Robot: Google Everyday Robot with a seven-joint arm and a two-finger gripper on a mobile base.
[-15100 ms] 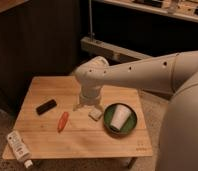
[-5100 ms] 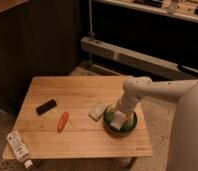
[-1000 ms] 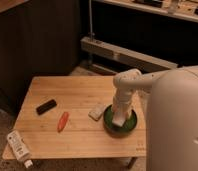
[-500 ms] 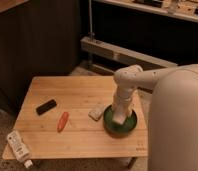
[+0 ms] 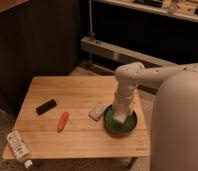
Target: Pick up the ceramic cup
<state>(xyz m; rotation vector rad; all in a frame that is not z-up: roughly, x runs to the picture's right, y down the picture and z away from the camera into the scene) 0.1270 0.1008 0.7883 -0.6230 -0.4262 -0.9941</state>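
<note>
Camera view showed a low wooden table (image 5: 82, 95) with the white arm (image 5: 142, 77) reaching in from the right and bending straight down over the green bowl (image 5: 120, 124) near the table's right front corner. The gripper (image 5: 120, 115) was above the bowl, its lower end against a white shape taken to be the ceramic cup (image 5: 120, 118) (cup and gripper blended together, both white, so the outline was uncertain). Could not tell from this view whether the gripper was clasping the cup or standing loose around it. The cup appeared to be within the bowl's rim.

Other items on the table: a small flat whitish block (image 5: 96, 111) just beside the bowl's left edge; an orange carrot-like piece (image 5: 63, 121) lying further left; a black oblong object (image 5: 46, 106) near the left side; a white labelled bottle (image 5: 19, 147) lying at the front left corner.
</note>
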